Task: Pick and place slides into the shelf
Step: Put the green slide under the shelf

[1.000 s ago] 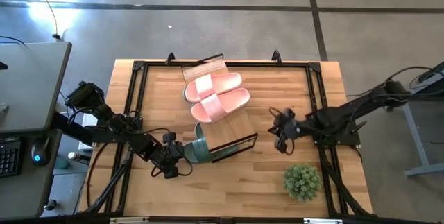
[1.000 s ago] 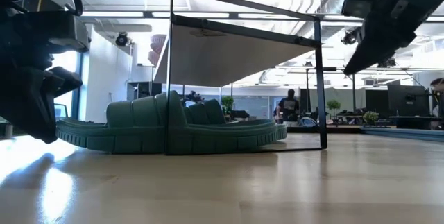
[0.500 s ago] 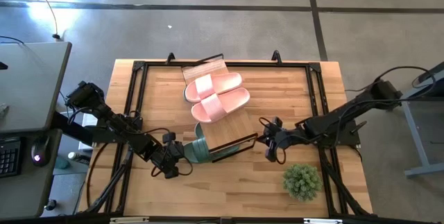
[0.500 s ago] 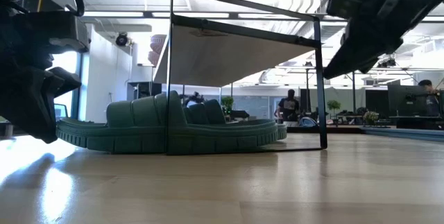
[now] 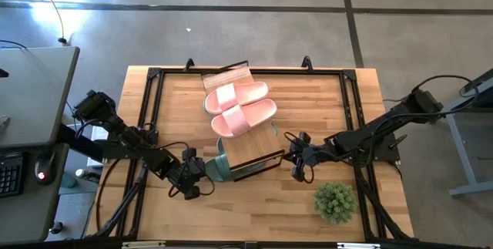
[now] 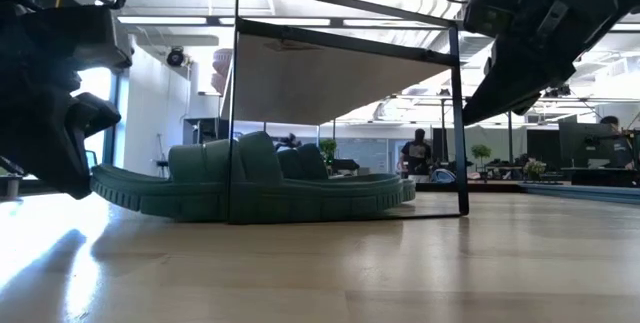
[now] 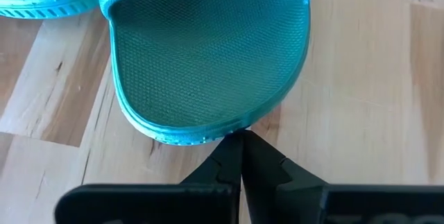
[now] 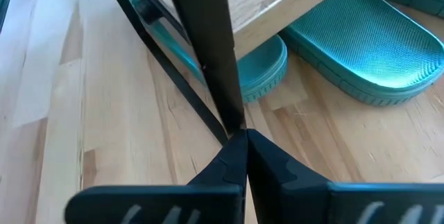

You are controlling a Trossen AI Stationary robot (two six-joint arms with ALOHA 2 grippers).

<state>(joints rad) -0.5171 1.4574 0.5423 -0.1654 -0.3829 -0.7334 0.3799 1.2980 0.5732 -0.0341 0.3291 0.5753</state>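
The shelf [image 5: 253, 146], a light wood plank on a thin black frame, stands mid-table with two pink slides [image 5: 240, 107] on top. Green slides lie on the table beneath it. One green slide [image 7: 208, 57] sticks out at the shelf's near left end [image 5: 216, 169]. My left gripper [image 7: 241, 138] is shut at that slide's exposed rounded end. My right gripper [image 8: 241, 135] is shut at the shelf's near right corner [image 5: 282, 155]. One more green slide shows under the plank. My left gripper touches the rim of the green slide's rounded end [image 7: 223, 132] with its shut fingertips. It comes slanting down from the table's left. The slide lies flat on the table, its other end under the shelf. My right gripper presses its shut fingertips against the black frame post [image 8: 229, 109] at the shelf's near right corner. It comes slanting down from the table's right. The shelf stands on the table.
A small green potted plant [image 5: 335, 200] stands near the front right, on the near side of my right arm. A black rail frame [image 5: 146, 118] runs around the tabletop's edges. Bare wood lies along the near edge and the far right.
My right gripper has come down and toward the table's left, up to the shelf's near right corner post. In the low view the shelf's frame and the green slide beneath it have shifted slightly on the table.
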